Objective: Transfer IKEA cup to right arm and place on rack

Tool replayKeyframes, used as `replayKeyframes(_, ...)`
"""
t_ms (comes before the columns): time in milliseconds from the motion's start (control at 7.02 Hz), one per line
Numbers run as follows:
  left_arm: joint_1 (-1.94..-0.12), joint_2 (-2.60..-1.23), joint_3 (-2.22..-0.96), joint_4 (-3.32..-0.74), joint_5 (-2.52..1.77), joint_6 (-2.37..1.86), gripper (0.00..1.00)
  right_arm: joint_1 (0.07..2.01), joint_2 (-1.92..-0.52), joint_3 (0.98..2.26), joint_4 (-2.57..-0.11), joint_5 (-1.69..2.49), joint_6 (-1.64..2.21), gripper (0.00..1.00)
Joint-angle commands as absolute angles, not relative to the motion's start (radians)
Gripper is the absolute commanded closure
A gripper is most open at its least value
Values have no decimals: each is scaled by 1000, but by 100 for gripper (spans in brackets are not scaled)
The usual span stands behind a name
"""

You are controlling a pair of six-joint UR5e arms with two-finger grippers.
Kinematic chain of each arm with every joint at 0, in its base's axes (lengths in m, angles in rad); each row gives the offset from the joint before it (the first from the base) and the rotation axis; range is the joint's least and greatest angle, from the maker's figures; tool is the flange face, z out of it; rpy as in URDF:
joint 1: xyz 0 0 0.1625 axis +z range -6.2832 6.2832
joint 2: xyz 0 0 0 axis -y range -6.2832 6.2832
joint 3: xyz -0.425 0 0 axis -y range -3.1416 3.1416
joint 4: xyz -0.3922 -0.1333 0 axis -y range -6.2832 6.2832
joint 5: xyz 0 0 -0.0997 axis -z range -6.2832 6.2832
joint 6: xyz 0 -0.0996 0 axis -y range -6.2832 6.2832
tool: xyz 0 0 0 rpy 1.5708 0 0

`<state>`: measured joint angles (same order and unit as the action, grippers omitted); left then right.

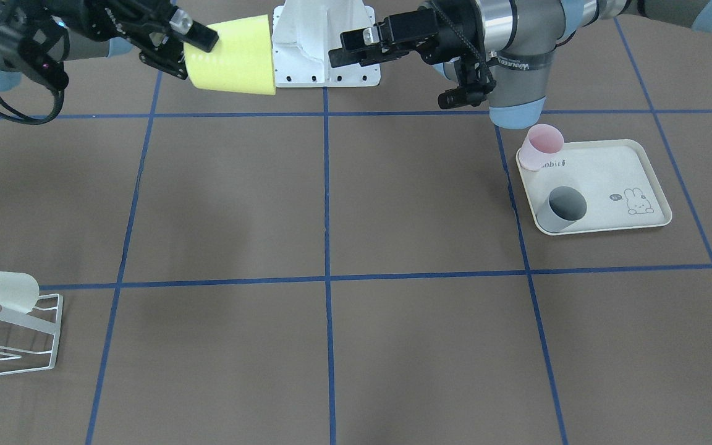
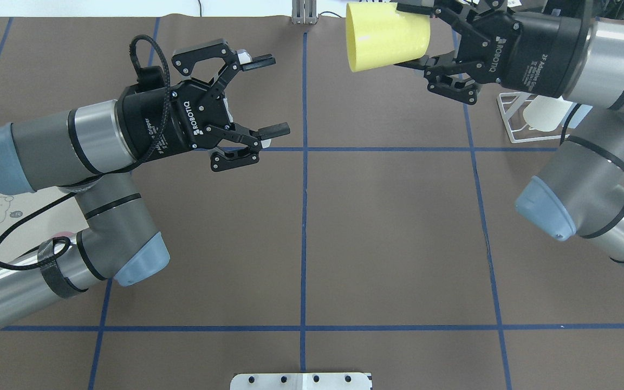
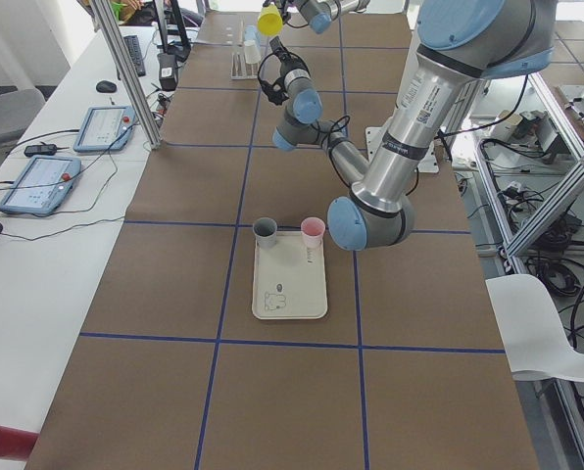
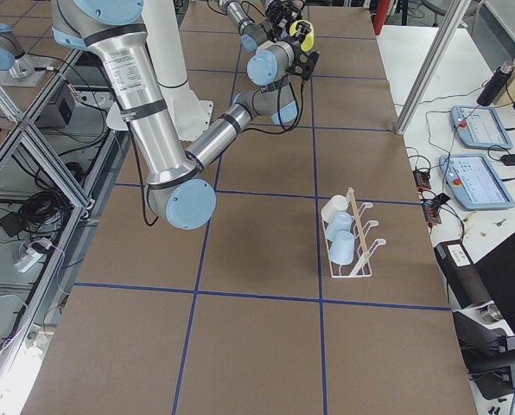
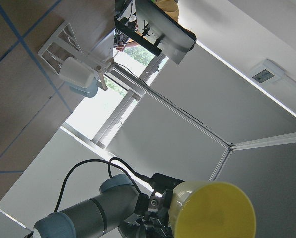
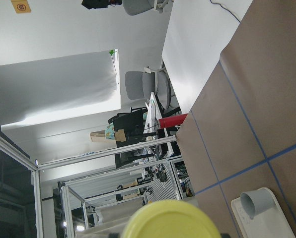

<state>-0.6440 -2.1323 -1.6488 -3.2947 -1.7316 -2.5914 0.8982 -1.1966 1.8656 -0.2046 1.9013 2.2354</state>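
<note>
In the overhead view the yellow cup (image 2: 388,35) is at the top of the frame, right of centre. It is held on its side above the table by the right claw (image 2: 407,35), whose fingers clamp it near the narrow end, and its wide end faces the left claw (image 2: 268,95). That claw hangs in the upper left, fingers spread wide with nothing between them, well apart from the cup. The white wire rack (image 1: 25,320) stands at the lower left of the front view with a white cup (image 1: 0,290) on it. At the right of that view, a cream tray (image 1: 609,173) carries a pink cup (image 1: 541,145) and a grey cup (image 1: 563,209).
</note>
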Motion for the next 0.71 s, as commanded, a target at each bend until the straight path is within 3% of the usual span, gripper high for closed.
replayKeyframes(0, -658, -2131, -1643, -3280, -1724, -2539, 10, 978, -1216, 1701, -234, 1904, 1935, 100)
replayKeyframes(285, -716, -2132, -1602, -3267, -1726, -2485, 9, 1066, -1166, 1632, -456, 1919, 1624, 100)
replayKeyframes(570, -729, -2131, -1566, -3234, -1733, -2342, 2, 1142, -1076, 1631, -885, 1977, 1153, 100)
